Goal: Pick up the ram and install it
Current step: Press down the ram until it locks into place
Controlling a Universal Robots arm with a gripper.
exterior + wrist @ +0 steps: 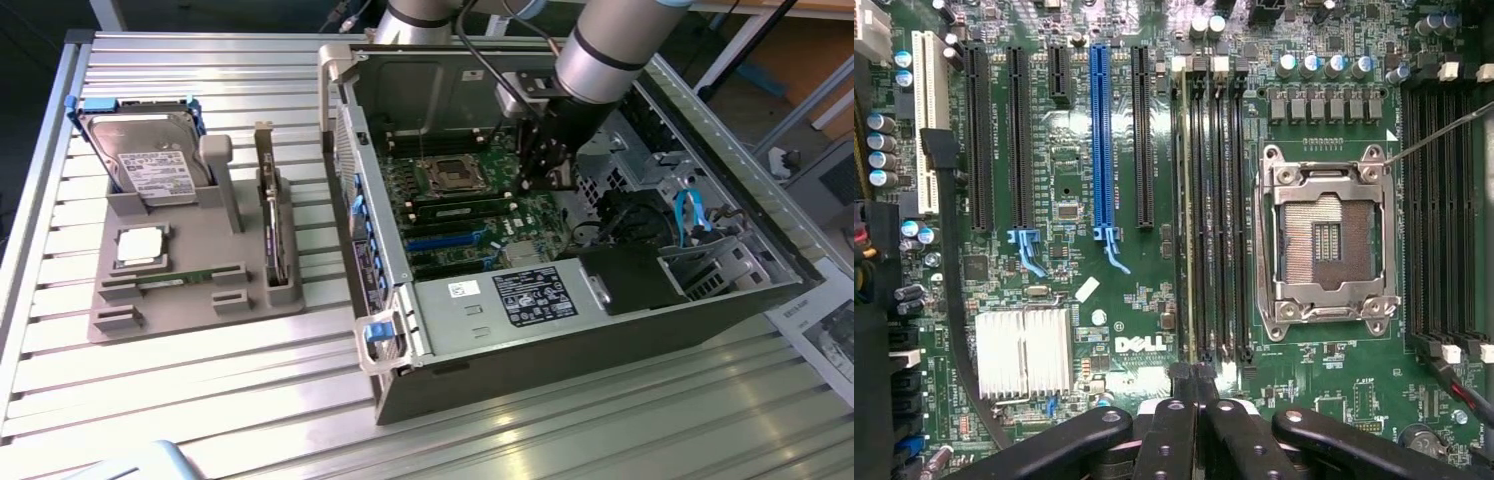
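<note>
1. Green ram (1187, 215) sits in your motherboard's slot bank, just beside the empty processor socket (1326, 240).
2. Your gripper (1194, 378) hangs above that bank's end, fingers pinched together, holding nothing.

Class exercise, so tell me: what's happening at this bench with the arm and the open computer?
A robot arm has reached into an open computer case lying on its side. Its hand hangs over the motherboard, right at the end of the memory slots beside the empty processor socket. A thin stick, apparently the ram, sits in one slot. On the exterior view's left, a grey holder carries a hard drive, a processor chip and a green stick.
</note>
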